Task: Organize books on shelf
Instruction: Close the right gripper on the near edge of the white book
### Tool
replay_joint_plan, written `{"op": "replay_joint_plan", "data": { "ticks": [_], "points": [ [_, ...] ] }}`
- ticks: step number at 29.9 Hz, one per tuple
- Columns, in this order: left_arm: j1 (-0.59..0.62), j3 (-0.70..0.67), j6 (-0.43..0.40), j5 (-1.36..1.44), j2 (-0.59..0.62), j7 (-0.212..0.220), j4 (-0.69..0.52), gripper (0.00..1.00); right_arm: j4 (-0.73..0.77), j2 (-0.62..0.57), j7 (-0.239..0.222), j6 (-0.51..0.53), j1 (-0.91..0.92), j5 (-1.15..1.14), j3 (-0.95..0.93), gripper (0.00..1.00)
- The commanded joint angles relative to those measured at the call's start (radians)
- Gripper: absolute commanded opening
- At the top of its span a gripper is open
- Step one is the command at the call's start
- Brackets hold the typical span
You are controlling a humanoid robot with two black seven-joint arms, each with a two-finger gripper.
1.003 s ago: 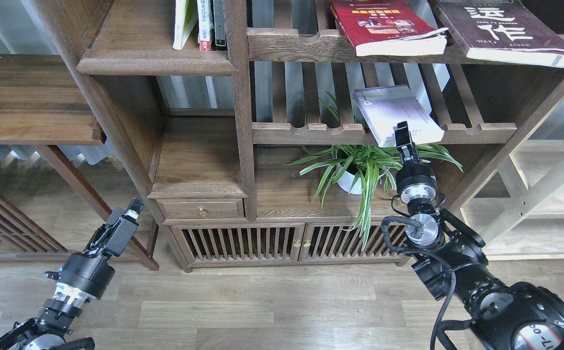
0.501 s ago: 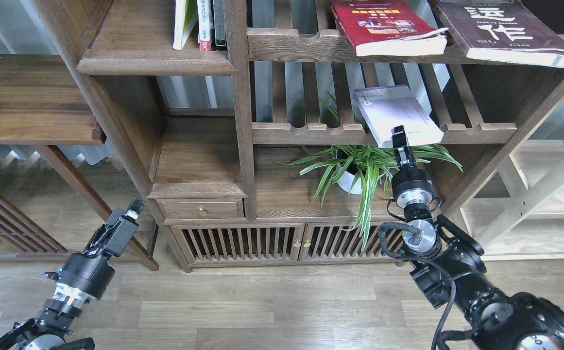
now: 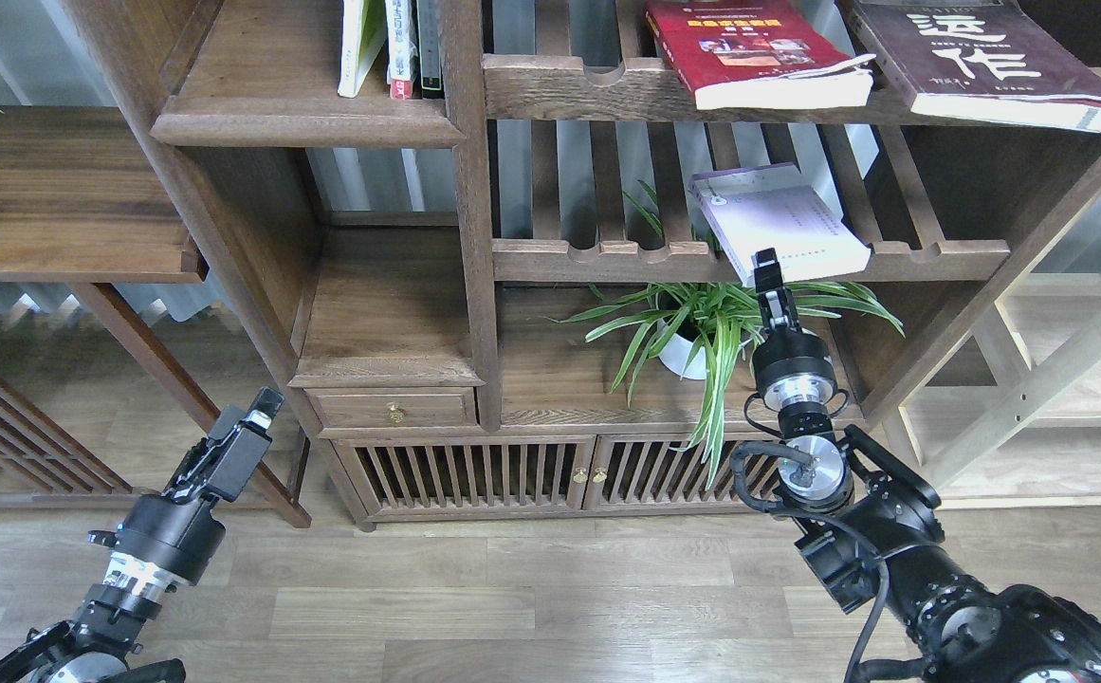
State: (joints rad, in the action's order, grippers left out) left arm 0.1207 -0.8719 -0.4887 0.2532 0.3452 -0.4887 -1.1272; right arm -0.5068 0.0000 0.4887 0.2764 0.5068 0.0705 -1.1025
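The pale lavender-white book (image 3: 787,218) lies flat on the middle slatted rack (image 3: 607,258), its front edge overhanging the rail. My right gripper (image 3: 766,272) is at the book's front left corner, touching or just below it. It is seen edge-on, so I cannot tell its fingers apart. The red book (image 3: 749,47) and the maroon book (image 3: 977,57) lie flat on the upper slatted rack. The solid shelf (image 3: 303,123) at upper left holds upright books (image 3: 389,47). My left gripper (image 3: 251,422) hangs low at the left, far from the bookcase, holding nothing.
A potted spider plant (image 3: 702,332) stands on the board under the middle rack, right beside my right wrist. A second solid board (image 3: 389,365) sits above a small drawer (image 3: 394,408). A pale light-wood rack (image 3: 1062,379) stands at the right. A low dark side shelf (image 3: 57,199) is at the left.
My right gripper has moved a little left and down along the lavender book's front edge. The book's front edge has shifted slightly. The left arm has not moved.
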Motion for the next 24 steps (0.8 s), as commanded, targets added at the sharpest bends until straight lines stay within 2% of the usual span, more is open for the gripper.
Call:
{"op": "replay_joint_plan", "data": {
  "ticks": [1, 7, 12, 24],
  "points": [
    [-0.001, -0.001, 0.000, 0.000, 0.002, 0.000, 0.000, 0.99, 0.010, 0.000, 0.000, 0.000, 0.003, 0.000, -0.003, 0.45],
    [-0.001, 0.004, 0.000, 0.000, 0.000, 0.000, -0.003, 0.99, 0.010, 0.000, 0.000, -0.009, 0.001, 0.000, -0.003, 0.62],
    [-0.001, 0.007, 0.000, 0.000, 0.001, 0.000, -0.005, 0.99, 0.010, 0.000, 0.000, -0.036, 0.004, 0.000, -0.003, 0.71],
    [-0.001, 0.011, 0.000, 0.000, 0.000, 0.000, -0.005, 0.99, 0.013, -0.003, 0.000, -0.046, 0.024, 0.002, -0.034, 0.73]
  ]
}}
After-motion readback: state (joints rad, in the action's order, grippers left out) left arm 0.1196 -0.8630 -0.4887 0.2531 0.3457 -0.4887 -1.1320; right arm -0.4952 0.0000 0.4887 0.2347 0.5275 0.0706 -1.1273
